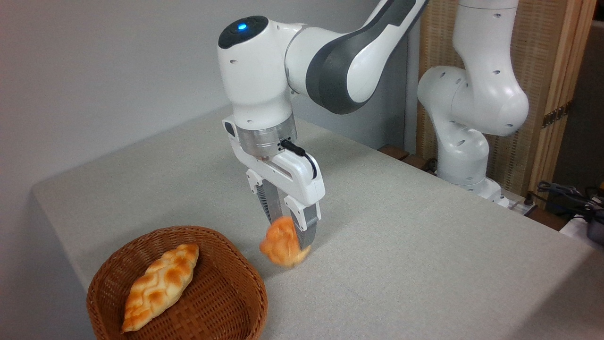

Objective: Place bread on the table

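Orange, lumpy bread [283,246] at lower centre looks light and soft; the gripper [289,231] is letting it go, just above the table [401,245].

bread [282,246]: small orange-golden bun, lumpy knotted top, slightly blurred, tilted, just above or barely touching table [424,245]. table: flat, light grey-beige speckled cloth.
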